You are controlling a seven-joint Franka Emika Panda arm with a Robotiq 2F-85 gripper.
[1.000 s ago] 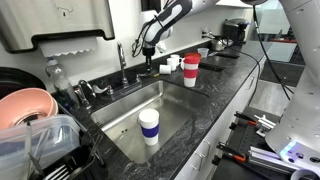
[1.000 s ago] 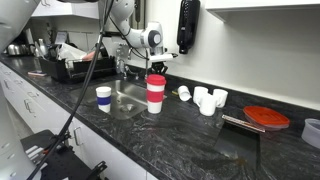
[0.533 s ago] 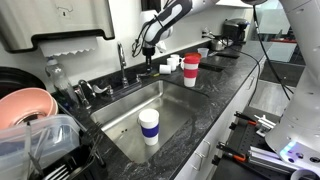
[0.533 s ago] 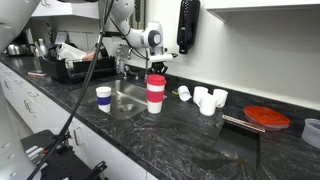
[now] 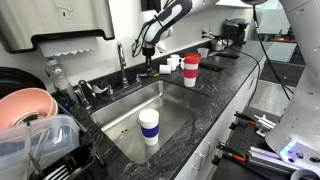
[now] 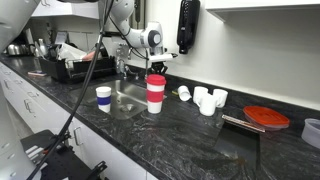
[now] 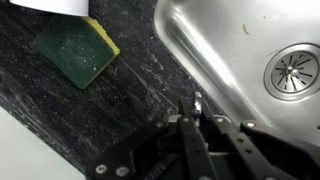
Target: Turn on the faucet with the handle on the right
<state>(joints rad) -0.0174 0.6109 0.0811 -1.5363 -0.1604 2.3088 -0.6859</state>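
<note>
Dark speckled stone countertop (image 6: 200, 140) along white wall, lab-kitchen look; stainless sink (image 5: 170, 110) set in. Black wall dispenser (image 6: 188, 25) above; any print too small to read. White-red cup w/ red lid (image 5: 191, 70) on counter just beside sink; white-blue cup (image 5: 149, 127) upright in basin. Green-yellow sponge (image 7: 75, 52) on stone nr sink rim. Faucet (image 5: 122, 58) at back edge of sink, handle (image 7: 197, 100) by its base, rt of spout. Gripper (image 5: 148, 62) down over handle; fingers close together in wrist view, actual hold can't tell.
</note>
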